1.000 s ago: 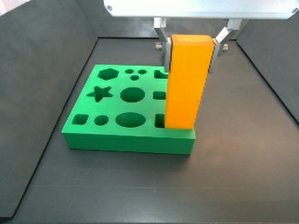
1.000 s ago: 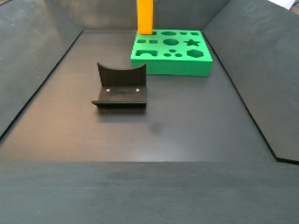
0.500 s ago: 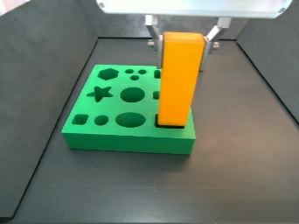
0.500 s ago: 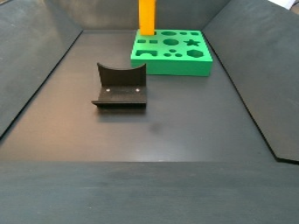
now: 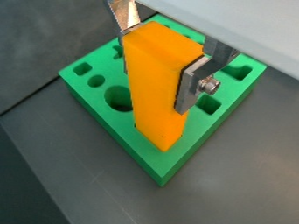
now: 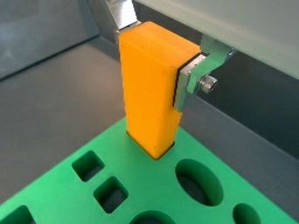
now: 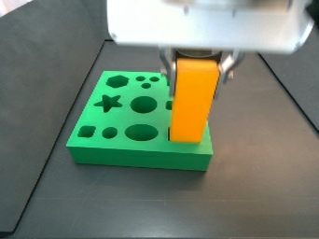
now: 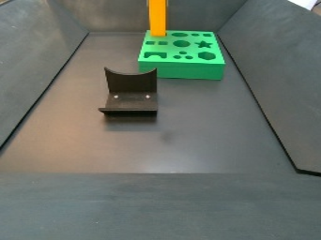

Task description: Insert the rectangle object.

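Observation:
My gripper (image 5: 162, 48) is shut on the upper part of the rectangle object (image 5: 158, 83), a tall orange-yellow block held upright. The silver fingers (image 6: 191, 72) clamp it on two opposite faces. Its lower end is at the edge of the green board (image 7: 118, 126) with shaped holes, at the board's surface on the side nearest a corner (image 5: 163, 166). In both side views the block (image 7: 191, 98) (image 8: 157, 17) stands on that board (image 8: 186, 52). I cannot tell whether its end is inside a hole.
A small dark grey curved holder (image 8: 128, 92) stands on the dark floor, apart from the board. Sloping dark walls (image 8: 38, 80) enclose the floor. The board's holes include a star (image 7: 108, 101) and round ones (image 7: 140, 132).
The block and gripper have shifted left over the board and come down a little in a side view. The board has shifted slightly; the holder has not moved.

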